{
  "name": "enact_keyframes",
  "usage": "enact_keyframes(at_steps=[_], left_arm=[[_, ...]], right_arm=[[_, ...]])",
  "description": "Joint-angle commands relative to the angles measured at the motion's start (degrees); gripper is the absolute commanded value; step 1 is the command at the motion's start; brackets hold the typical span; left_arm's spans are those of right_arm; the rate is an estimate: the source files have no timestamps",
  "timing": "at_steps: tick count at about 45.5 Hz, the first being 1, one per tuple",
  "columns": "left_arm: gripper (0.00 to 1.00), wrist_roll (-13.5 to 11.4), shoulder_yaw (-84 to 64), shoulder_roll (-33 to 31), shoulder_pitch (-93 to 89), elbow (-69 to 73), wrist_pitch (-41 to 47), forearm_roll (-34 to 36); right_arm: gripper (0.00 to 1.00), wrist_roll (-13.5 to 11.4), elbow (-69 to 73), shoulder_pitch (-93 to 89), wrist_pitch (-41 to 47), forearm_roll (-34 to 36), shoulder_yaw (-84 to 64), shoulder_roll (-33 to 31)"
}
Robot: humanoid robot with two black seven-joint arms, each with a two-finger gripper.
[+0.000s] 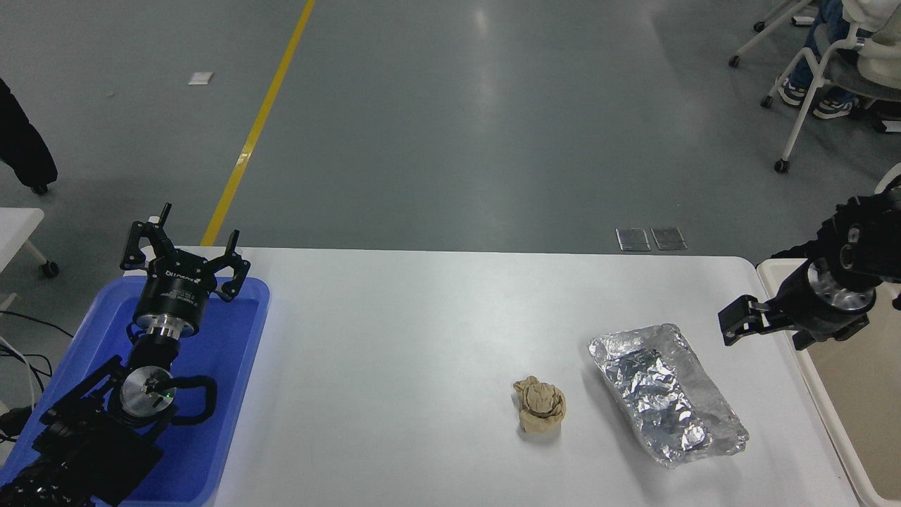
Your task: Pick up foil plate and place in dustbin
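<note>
The foil plate [665, 391], a crinkled silver tray, lies on the white table [422, 352] at the right front. The cream dustbin [873, 415] stands past the table's right edge. My right gripper [771, 332] is open and empty. It hangs over the table's right edge, just above and to the right of the foil plate's far end, not touching it. My left gripper [181, 245] is open and parked over the blue tray at the lower left.
A crumpled tan paper ball [540, 403] lies just left of the foil plate. A blue plastic tray [232, 394] sits at the table's left end. A person sits on a wheeled chair [816, 77] at the top right.
</note>
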Motion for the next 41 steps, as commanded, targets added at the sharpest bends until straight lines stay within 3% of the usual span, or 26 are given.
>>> enact_keyframes(at_steps=[1,14,41], left_arm=[[1.00,0.00,0.00,0.00,0.00,0.00,0.00,-0.02],[1.00,0.00,0.00,0.00,0.00,0.00,0.00,-0.02],[1.00,0.00,0.00,0.00,0.00,0.00,0.00,-0.02]], right_arm=[[1.00,0.11,-2.01,-5.29,-3.51,-0.83,1.95,2.54],[1.00,0.11,-4.55,-9.94,-8.69,-0.83,3.36,4.03],[1.00,0.11,-10.44,-17.42,-11.16,-0.74,7.40,4.56]])
